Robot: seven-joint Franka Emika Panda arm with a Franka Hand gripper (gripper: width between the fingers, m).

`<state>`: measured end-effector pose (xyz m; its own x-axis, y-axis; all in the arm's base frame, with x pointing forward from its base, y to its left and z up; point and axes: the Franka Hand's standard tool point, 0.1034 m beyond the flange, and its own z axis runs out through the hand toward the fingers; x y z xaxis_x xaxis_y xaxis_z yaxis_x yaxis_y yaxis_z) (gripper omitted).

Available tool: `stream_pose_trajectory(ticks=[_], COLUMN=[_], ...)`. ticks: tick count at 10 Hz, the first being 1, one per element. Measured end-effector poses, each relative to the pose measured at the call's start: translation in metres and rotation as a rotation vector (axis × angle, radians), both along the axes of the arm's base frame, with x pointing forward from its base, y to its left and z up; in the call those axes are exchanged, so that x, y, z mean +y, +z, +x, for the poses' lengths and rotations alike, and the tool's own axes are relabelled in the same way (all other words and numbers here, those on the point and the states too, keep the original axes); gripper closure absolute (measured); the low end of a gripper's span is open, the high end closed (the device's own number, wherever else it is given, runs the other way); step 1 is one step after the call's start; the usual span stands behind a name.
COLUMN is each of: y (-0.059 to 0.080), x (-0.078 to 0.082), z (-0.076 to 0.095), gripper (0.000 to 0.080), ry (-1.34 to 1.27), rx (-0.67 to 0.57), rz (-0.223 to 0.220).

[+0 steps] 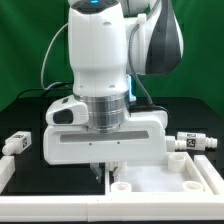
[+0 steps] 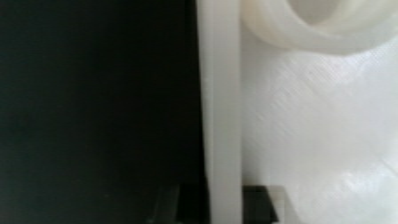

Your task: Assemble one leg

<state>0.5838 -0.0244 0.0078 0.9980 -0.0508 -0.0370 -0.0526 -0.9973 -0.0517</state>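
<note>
My gripper [image 1: 101, 172] is low over the near-left corner of the large white square tray-like part [image 1: 160, 178]. In the wrist view the gripper [image 2: 224, 202] straddles that part's raised rim [image 2: 217, 90], with a dark finger [image 2: 189, 203] pressed against each side of it, so it is shut on the rim. A round socket [image 2: 313, 28] shows just inside the rim. One leg [image 1: 18, 142], a small white tagged peg, lies on the dark table at the exterior view's left. Another leg [image 1: 195, 143] lies at the right. Both are away from the gripper.
The tray-like part has round sockets [image 1: 120, 185] near its corners, another at the exterior view's right [image 1: 197, 183]. A white piece [image 1: 5, 176] sits at the lower left edge. Cables hang behind the arm against the green backdrop.
</note>
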Motion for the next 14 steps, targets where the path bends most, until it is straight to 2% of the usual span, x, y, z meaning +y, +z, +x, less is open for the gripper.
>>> stream_pose_trajectory(ticks=[2, 3, 4, 5, 6, 7, 8, 9, 10, 11, 14], y=[0.0, 0.0, -0.001, 0.0, 0.005, 0.026, 0.045, 0.065, 0.082, 0.087, 0.083], x=[0.001, 0.002, 0.002, 0.002, 0.004, 0.009, 0.011, 0.015, 0.022, 0.025, 0.025], z=[0.0, 0.0, 0.0, 0.0, -0.002, -0.011, -0.022, -0.029, -0.029, -0.028, -0.034], gripper=[0.0752, 0.0676, 0.0493, 0.0493, 0.0359, 0.0203, 0.0166, 0.0166, 0.0152, 0.0152, 0.0151], ry=[0.011, 0.011, 0.011, 0.011, 0.006, 0.008, 0.009, 0.012, 0.012, 0.017, 0.019], rx=[0.0, 0.001, 0.001, 0.001, 0.01, 0.022, 0.04, 0.055, 0.048, 0.046, 0.098], rz=[-0.003, -0.002, -0.002, -0.002, 0.001, 0.009, 0.019, 0.03, 0.034, 0.036, 0.044])
